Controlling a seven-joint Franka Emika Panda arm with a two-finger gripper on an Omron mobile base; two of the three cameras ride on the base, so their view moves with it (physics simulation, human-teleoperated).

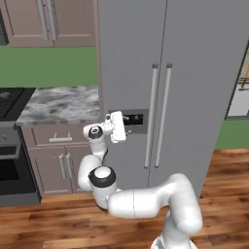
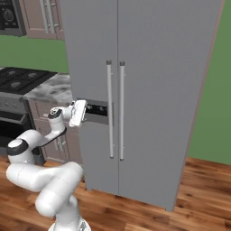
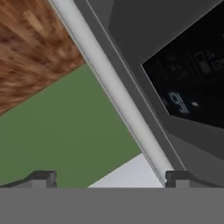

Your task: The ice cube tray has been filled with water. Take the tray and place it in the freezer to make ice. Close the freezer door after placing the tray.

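Note:
The freezer door [image 1: 127, 63] is the narrower left door of the grey fridge and it stands shut, so the freezer behind it is hidden. Its long bar handle [image 1: 152, 116] runs beside the door gap, and a black dispenser panel [image 1: 134, 119] sits at mid height. My gripper [image 1: 127, 132] hovers just in front of that panel's left end [image 2: 97, 109]. In the hand view the gripper [image 3: 110, 177] is open, its tips wide apart with nothing between them, and the panel [image 3: 188, 87] is at the upper right. The ice cube tray and its water are out of view.
A marble counter [image 1: 58, 104] over brown cabinets [image 1: 53, 160] adjoins the fridge on the left, with a black stove [image 2: 22, 79] beyond it. The wider fridge door [image 1: 204, 73] is shut too. Wooden floor [image 2: 149, 212] lies in front of the fridge.

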